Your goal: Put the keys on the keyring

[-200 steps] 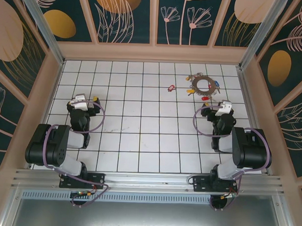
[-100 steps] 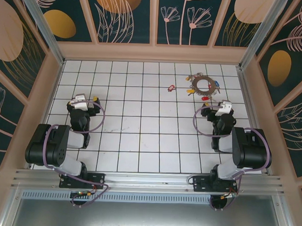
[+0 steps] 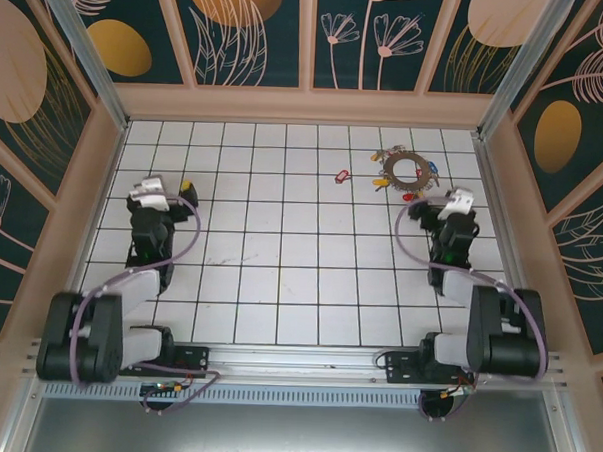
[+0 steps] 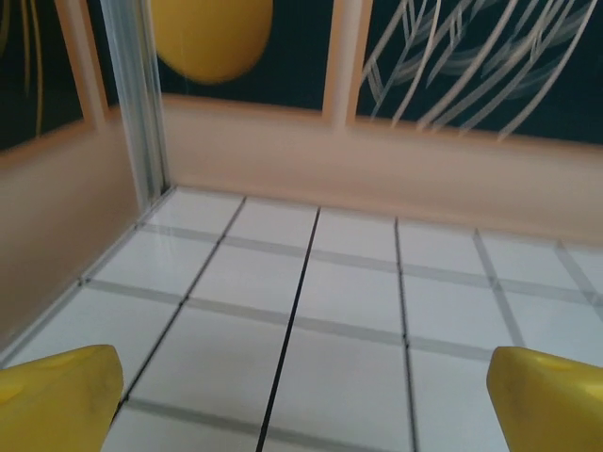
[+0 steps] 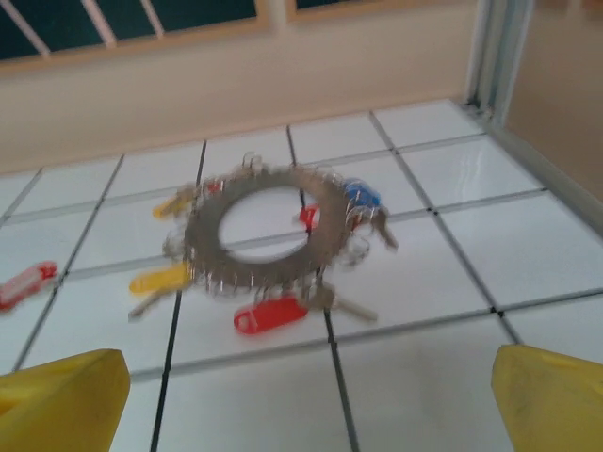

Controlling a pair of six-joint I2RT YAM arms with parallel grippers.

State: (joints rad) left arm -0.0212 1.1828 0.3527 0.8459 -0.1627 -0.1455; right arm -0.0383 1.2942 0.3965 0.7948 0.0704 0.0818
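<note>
The keyring (image 5: 262,235) is seen lying flat on the white tiles (image 5: 443,254), with one red-tagged key (image 5: 26,282) found loose to its left. The right gripper (image 5: 303,405) is held wide apart and empty near the keyring. The left gripper (image 4: 301,405), equally spread, is positioned well apart from it.

The top external camera looks steeply down on the whole table (image 3: 279,285) from above its 6 o'clock edge. The left wrist camera sits low, facing the 11 o'clock corner. The right wrist camera, low and close, faces the keyring (image 5: 264,231) at 1 o'clock, which the overhead view shares.
</note>
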